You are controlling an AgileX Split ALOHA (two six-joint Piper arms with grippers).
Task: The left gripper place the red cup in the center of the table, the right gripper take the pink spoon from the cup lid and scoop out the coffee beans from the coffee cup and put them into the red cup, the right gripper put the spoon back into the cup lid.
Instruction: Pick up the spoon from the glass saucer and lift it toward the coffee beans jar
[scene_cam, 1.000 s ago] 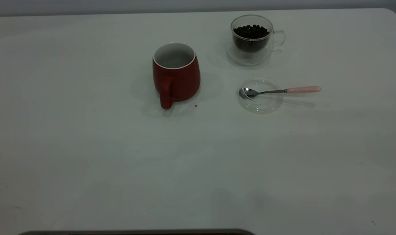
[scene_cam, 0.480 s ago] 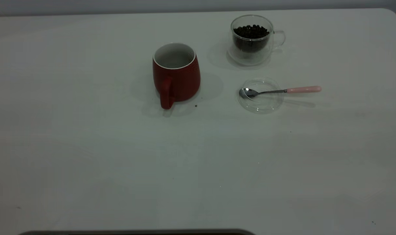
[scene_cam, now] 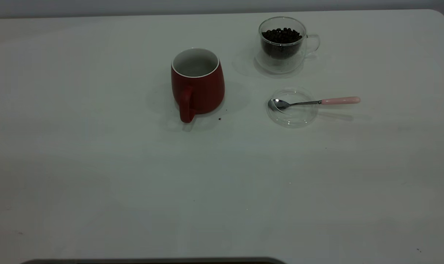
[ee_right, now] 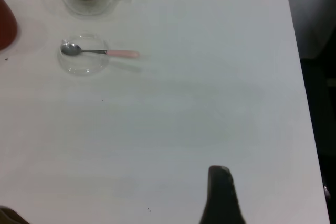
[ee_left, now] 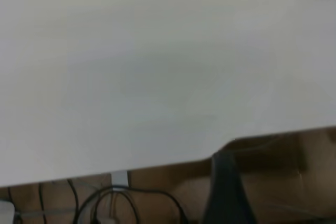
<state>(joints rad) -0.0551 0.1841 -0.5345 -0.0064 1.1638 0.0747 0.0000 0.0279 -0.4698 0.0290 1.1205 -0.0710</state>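
Red cup point(scene_cam: 197, 83) beside coffee cup point(scene_cam: 282, 44); pink spoon point(scene_cam: 313, 102) across cup lid point(scene_cam: 292, 114)

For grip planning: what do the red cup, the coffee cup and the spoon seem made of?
Red cup: likely glazed ceramic, opaque with a white inside. Coffee cup: clear glass, beans visible through its wall. Pink spoon: shiny metal bowl; matte pink handle, perhaps ceramic or plastic.

Nothing on the table point(scene_cam: 97, 165) has visibly moved.
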